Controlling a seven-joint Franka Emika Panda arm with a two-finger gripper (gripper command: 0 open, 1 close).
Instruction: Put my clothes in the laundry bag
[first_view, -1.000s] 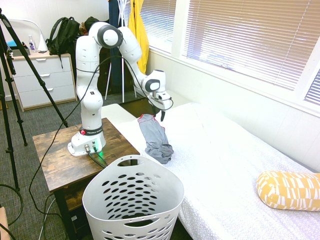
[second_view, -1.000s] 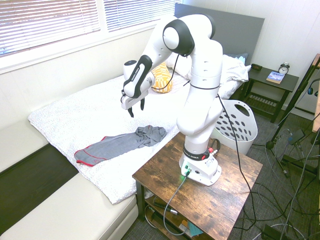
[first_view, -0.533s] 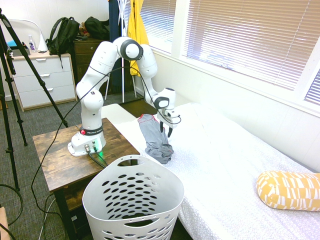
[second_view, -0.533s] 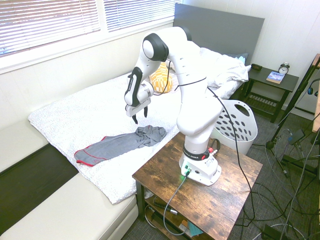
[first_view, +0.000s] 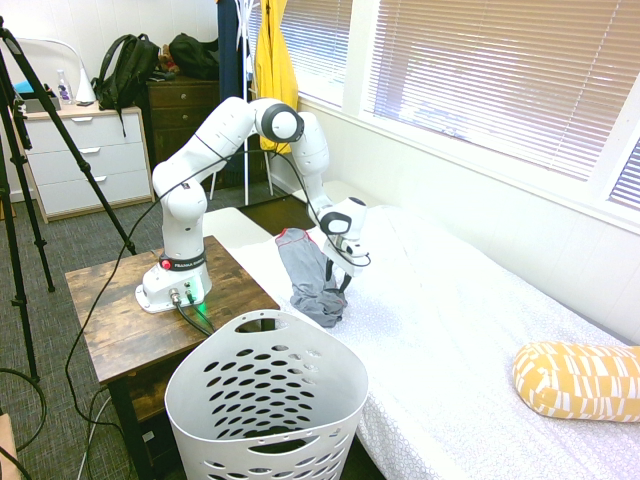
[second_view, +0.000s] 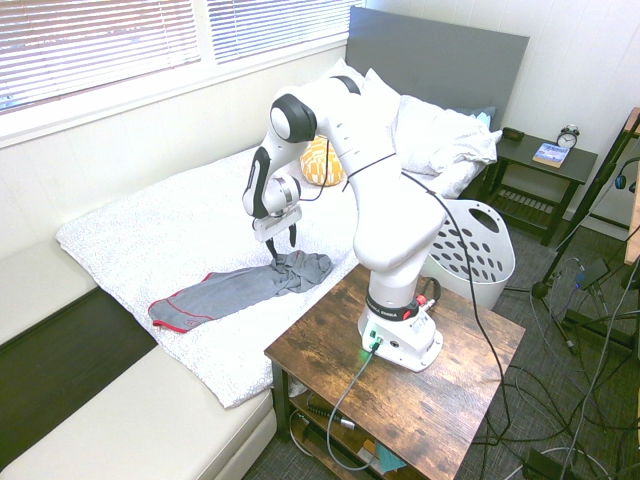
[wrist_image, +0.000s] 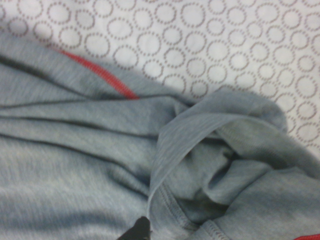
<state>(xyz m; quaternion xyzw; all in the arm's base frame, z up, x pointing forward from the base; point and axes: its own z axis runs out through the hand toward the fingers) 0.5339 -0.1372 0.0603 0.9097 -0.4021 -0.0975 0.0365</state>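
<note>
In the first exterior view, from left to right, a black backpack leans against a grey-and-wood three-drawer dresser. Next, a white Franka arm rises from a brown wood-topped side table. In front of that table's right side is a white plastic laundry basket with oval holes. Beyond the basket, a grey garment with red edging lies on the bed, outside the basket, one end flat and the other bunched. The arm's two-finger gripper points down at the bunched end, its jaws fully apart and gripping nothing. At far right lies a yellow-and-white patterned bolster pillow.
</note>
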